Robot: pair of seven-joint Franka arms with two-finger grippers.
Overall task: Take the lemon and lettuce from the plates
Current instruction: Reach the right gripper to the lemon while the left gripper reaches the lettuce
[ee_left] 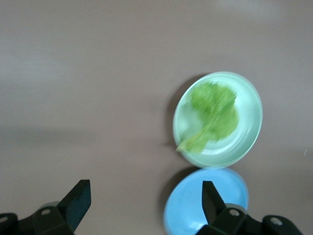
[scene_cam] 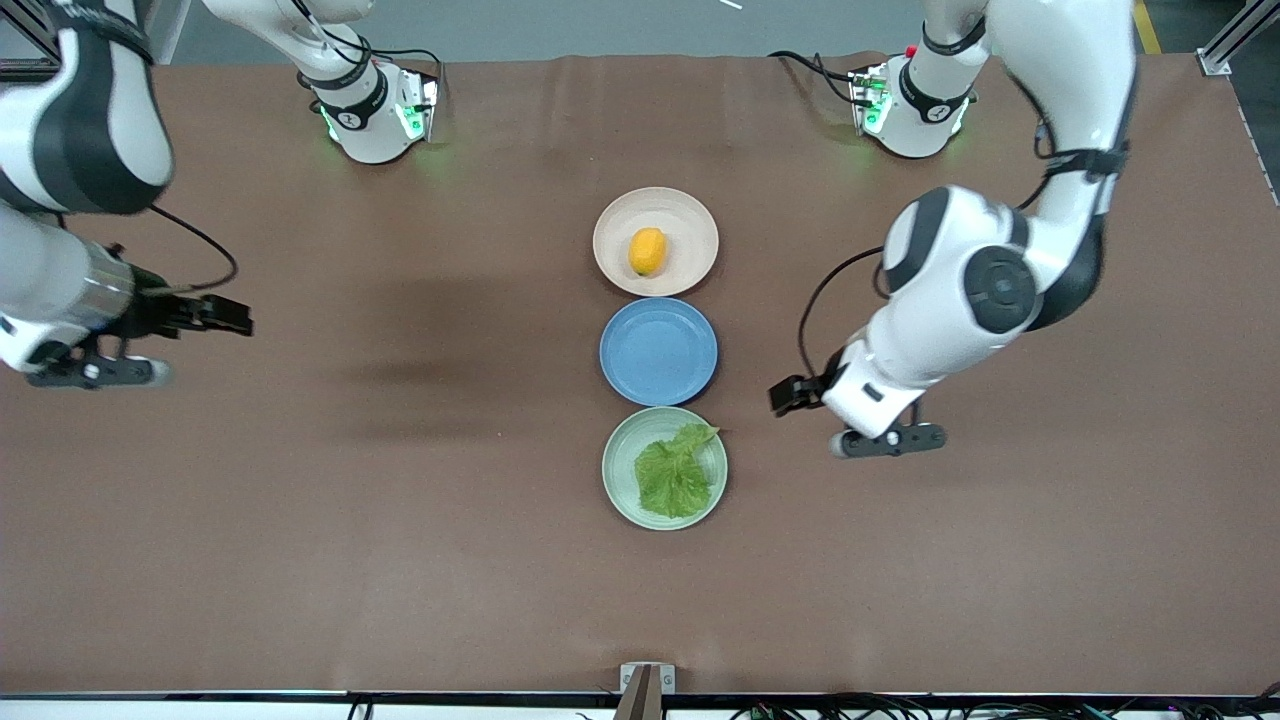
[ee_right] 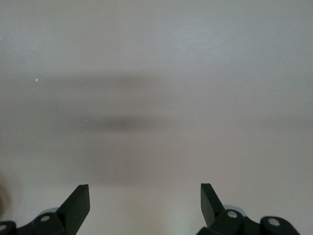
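While both grippers hung wide open, left gripper (scene_cam: 790,395) beside the crinkled green lettuce leaf (scene_cam: 677,477) on the mint plate (scene_cam: 618,490) at lower centre, right gripper (scene_cam: 225,315) waiting at the frame's left edge, the oval yellow lemon (scene_cam: 647,250) on the beige plate (scene_cam: 690,215) at upper centre could have rolled if pinched off-centre.

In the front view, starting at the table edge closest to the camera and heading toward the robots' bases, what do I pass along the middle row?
Mint green plate holding the lettuce → blue plate, nothing on it → beige-pink plate holding the lemon.

arms: glossy white shells, black joint bands
bases: green lights (both)
cables: black, looping
fingers (ee_left: 78,200): black, wedge-shaped
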